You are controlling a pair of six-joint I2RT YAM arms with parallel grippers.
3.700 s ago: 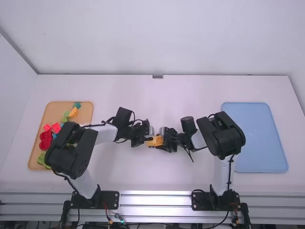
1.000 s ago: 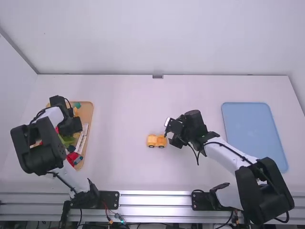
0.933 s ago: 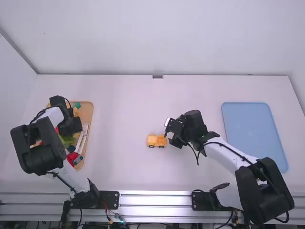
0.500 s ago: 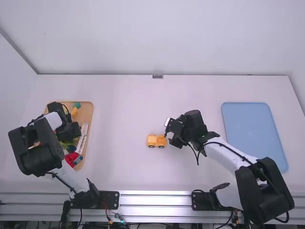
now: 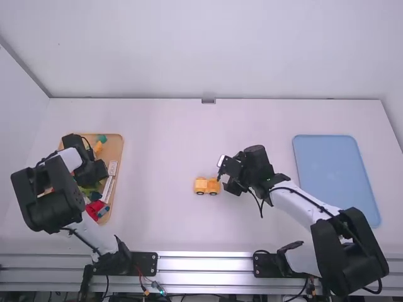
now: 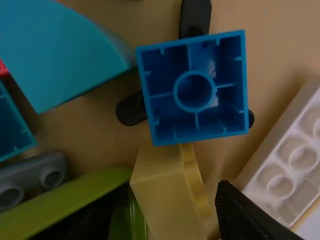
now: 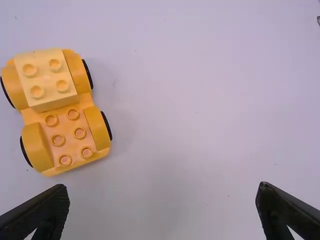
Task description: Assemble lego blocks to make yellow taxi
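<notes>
Chassis [image 5: 203,189], long axis left to right; jaws spread on left gripper [image 5: 93,173] and right gripper [image 5: 223,174].

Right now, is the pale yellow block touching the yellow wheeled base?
Touching: the right wrist view shows the pale yellow block seated on one end of the wheeled base.

Left tool [image 5: 94,174] and right tool [image 5: 223,175] gape open.

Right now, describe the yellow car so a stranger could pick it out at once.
On the white table, look between the tan tray and the blue tray. The yellow car, with black wheels, sits beside the right gripper. Unlike the blocks in the tan tray, it stands on the table itself with a paler brick on one end.
</notes>
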